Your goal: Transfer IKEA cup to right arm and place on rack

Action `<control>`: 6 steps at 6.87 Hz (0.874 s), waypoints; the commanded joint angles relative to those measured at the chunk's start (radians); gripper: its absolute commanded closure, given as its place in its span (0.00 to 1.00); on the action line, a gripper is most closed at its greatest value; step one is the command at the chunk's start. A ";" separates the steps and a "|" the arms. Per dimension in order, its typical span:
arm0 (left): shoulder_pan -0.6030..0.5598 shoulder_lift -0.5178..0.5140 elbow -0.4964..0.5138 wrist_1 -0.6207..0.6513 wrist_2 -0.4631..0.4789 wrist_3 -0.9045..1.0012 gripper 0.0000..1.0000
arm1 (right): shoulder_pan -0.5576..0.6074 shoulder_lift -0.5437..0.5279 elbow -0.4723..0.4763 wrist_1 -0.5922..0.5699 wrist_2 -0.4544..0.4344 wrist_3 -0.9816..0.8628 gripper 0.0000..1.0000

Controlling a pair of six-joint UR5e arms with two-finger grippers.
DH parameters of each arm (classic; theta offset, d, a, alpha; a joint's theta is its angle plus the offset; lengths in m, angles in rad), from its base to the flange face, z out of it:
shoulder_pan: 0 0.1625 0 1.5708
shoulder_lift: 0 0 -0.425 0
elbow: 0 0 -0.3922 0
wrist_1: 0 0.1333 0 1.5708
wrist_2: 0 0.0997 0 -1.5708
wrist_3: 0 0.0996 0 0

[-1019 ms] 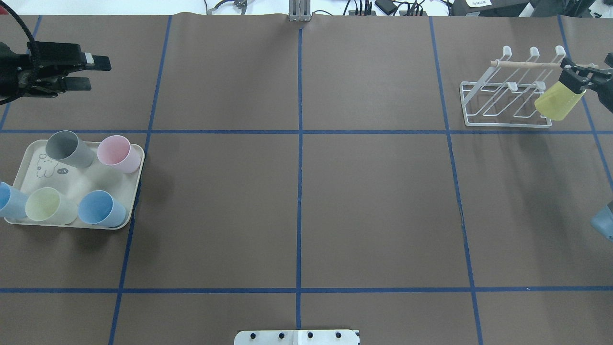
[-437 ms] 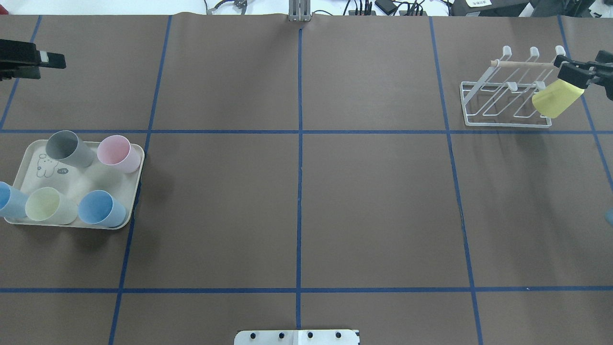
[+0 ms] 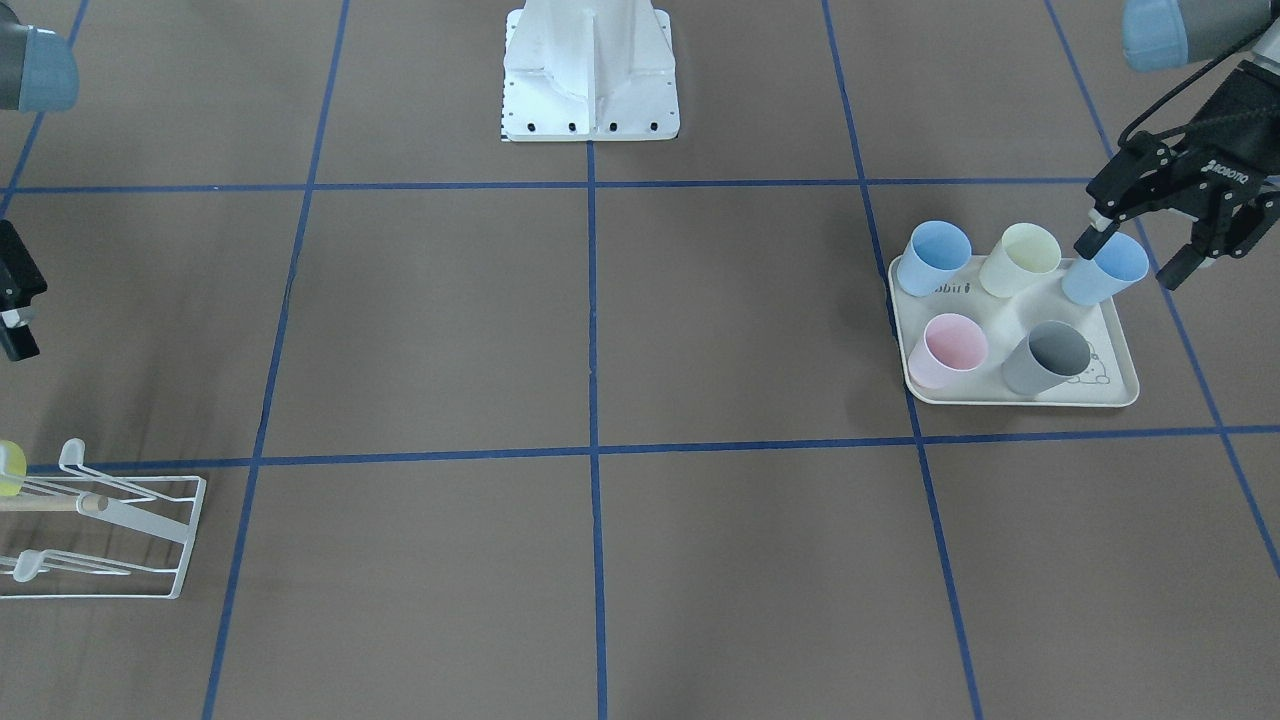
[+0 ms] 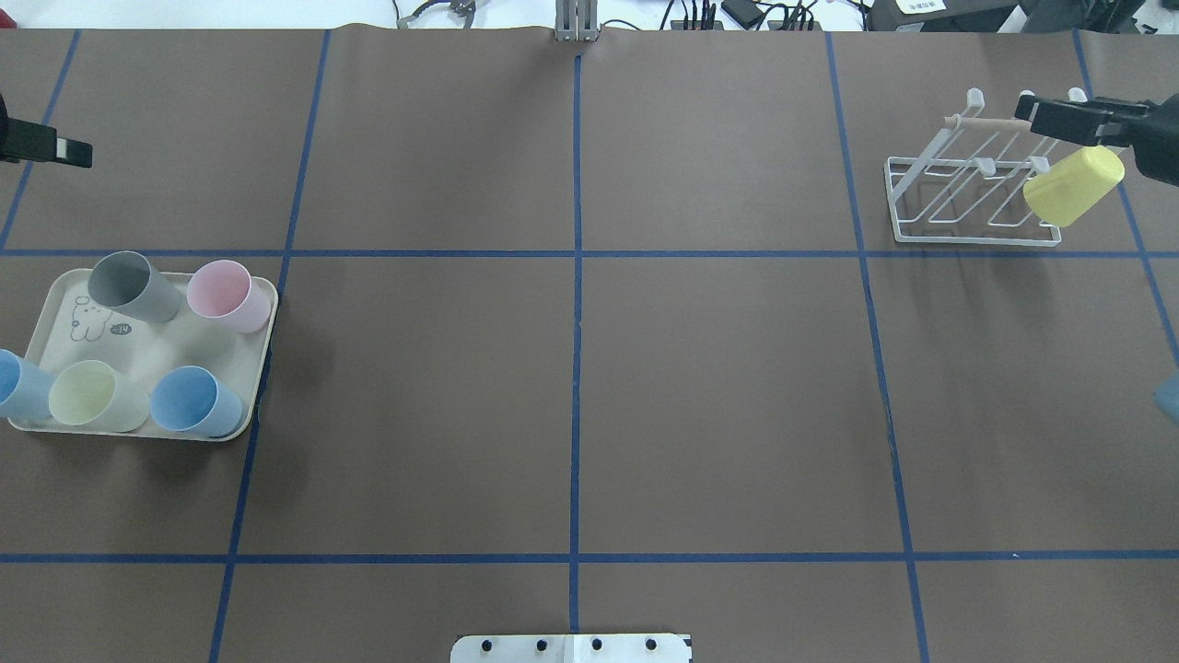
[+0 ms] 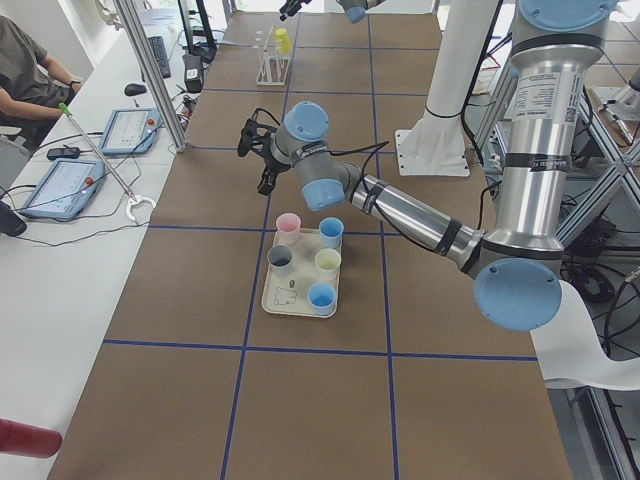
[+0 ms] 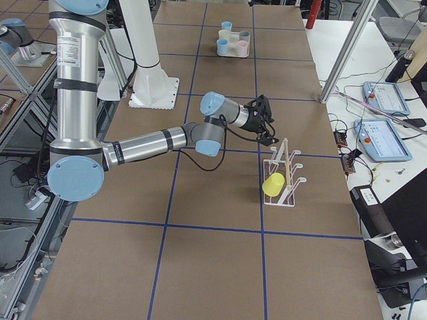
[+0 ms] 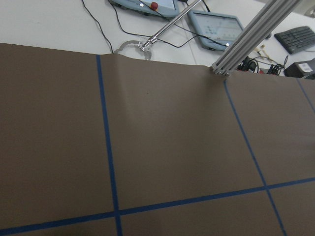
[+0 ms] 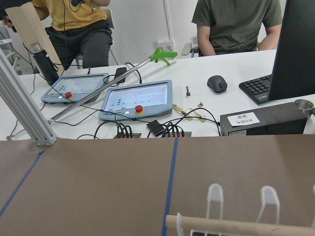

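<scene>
Items as I log them from the remote station:

1. Counter (image 4: 718,396): brown covering with a blue tape grid.
2. Rack (image 4: 976,242): white wire frame with upturned pegs, at the far right of the counter in the overhead view. A wooden rod (image 4: 990,122) runs across its top.
3. Yellow IKEA cup (image 4: 1073,187): on the rack, mouth-down and tilted over a front-row peg at the rack's right end. Its base is turned up and outward, and no finger touches it.
4. Right pincer (image 4: 1027,110): hovers just beyond the cup, over the rod's right end. I read its jaws as parted in the right-side view, and it grips nothing.
5. Left pincer (image 3: 1128,262): jaws spread wide and empty. In the front-facing view one finger overlaps a blue cup, but the overhead view shows the pincer well apart from the tray.
6. Tray (image 4: 161,354): cream with a rabbit print, at the counter's left. It carries five upright cups: grey cup (image 4: 129,284), pink cup (image 4: 226,293), pale yellow cup (image 4: 92,394), blue cup (image 4: 193,401) and a second blue cup (image 4: 17,385) at the outer end, cut by the frame edge.
</scene>
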 commanded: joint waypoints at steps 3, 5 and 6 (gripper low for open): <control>0.018 0.016 0.131 0.145 0.011 0.247 0.00 | -0.045 0.227 0.000 -0.195 0.119 0.178 0.00; 0.092 -0.047 0.241 0.142 0.086 0.236 0.00 | -0.086 0.299 -0.002 -0.222 0.128 0.256 0.00; 0.110 -0.055 0.269 0.139 0.086 0.239 0.00 | -0.100 0.316 -0.008 -0.223 0.128 0.269 0.00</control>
